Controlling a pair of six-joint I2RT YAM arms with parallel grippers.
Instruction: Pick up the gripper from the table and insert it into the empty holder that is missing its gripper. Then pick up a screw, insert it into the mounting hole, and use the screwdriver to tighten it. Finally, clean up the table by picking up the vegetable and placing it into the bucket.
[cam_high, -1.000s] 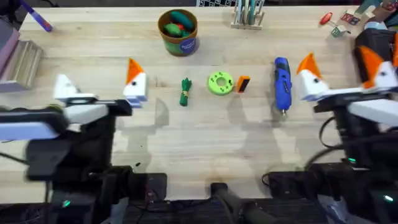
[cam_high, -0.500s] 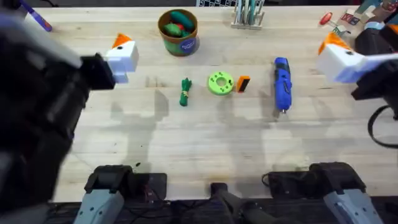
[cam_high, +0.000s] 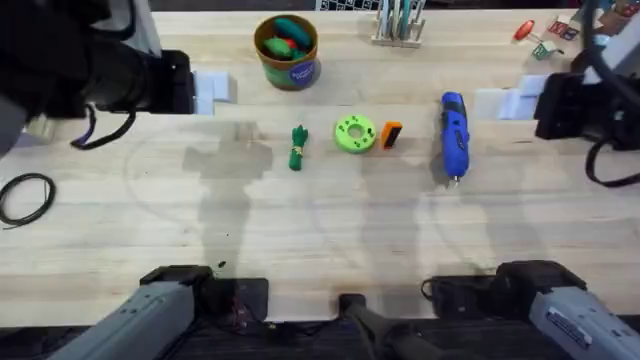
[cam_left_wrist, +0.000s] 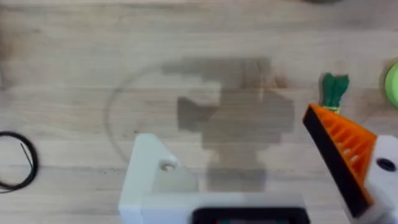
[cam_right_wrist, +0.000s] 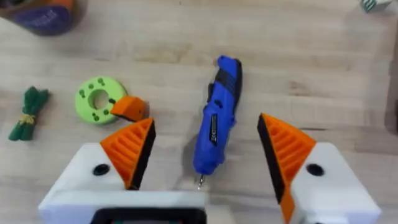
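Both arms rose | right pincer (cam_right_wrist: 208, 162) spread, left probably too | wooden table (cam_high: 320, 230)

Gripper (cam_high: 391, 134), screwdriver (cam_high: 454, 136), vegetable (cam_high: 297, 147), bucket (cam_high: 287, 50), untouched.

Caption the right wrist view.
Open right gripper hovering above the screwdriver, disc and vegetable alongside.

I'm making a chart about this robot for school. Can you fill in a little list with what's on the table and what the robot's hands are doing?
table: pale wooden tabletop
middle row: small dark-green leafy toy vegetable, green ring-shaped disc, small orange-and-black block, bright blue pen-shaped screwdriver
block and disc: close beside each other
far side: round brown bucket with a blue label, toy vegetables inside
left hand: open, holding nothing
right hand: open, above the screwdriver, holding nothing
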